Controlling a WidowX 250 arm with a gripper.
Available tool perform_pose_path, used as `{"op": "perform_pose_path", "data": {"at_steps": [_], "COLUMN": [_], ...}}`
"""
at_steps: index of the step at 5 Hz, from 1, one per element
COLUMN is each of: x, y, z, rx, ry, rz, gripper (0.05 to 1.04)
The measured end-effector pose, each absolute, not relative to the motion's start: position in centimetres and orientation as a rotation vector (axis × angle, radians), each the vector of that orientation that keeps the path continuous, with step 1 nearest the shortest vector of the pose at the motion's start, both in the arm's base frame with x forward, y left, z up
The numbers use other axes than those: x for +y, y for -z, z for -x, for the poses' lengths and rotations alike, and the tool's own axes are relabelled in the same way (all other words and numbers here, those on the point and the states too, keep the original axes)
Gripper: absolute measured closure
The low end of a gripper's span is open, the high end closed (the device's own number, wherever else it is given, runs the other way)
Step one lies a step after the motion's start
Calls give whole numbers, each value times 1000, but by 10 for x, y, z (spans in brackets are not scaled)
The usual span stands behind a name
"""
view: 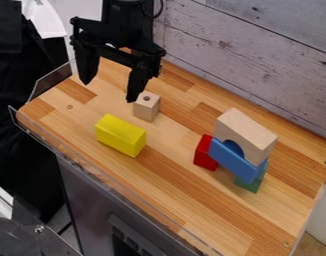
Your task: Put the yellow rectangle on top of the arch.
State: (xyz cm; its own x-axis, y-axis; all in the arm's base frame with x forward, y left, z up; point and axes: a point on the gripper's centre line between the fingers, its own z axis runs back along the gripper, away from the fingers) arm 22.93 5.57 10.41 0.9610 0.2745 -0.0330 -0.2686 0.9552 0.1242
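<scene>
Has the gripper (109, 90) hanging open over the upper left part of the worktop (192, 200), below the black arm (129, 22) at the top edge of the view. Points both fingers (137, 82) downward, spread wide apart, and grasps nothing between them. Has the yellow block (121, 136) lying flat on the left part of the worktop, lengthwise on a slant from upper left to lower right, well apart from the arch (249, 132). Beyond it, near but apart, has a small plain wooden block (146, 109) standing with a round hole in the top. Carries the arch at the right, upright on a long blue block (236, 162), with bare wood along its top. Props the blue block on a red block (204, 153) to the left and a green block (250, 183) to the right. Borders the worktop with a clear rim (51, 80) at the left and a whitewashed plank wall (252, 47) behind.
</scene>
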Motion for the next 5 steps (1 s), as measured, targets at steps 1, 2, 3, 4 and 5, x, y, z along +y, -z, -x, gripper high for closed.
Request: {"op": "perform_pose_path", "data": {"at_steps": [1, 2, 3, 4, 5], "x": [55, 55, 54, 56, 55], "y": [-98, -97, -96, -90, -85], "z": [-226, -220, -218, -217, -221], "rx": [76, 20, -42, -83, -102], "ry": [-278, -529, -711, -904, -1083], "rz": [-117, -173, -167, -173, -170], "gripper": [85, 85, 85, 85, 85]}}
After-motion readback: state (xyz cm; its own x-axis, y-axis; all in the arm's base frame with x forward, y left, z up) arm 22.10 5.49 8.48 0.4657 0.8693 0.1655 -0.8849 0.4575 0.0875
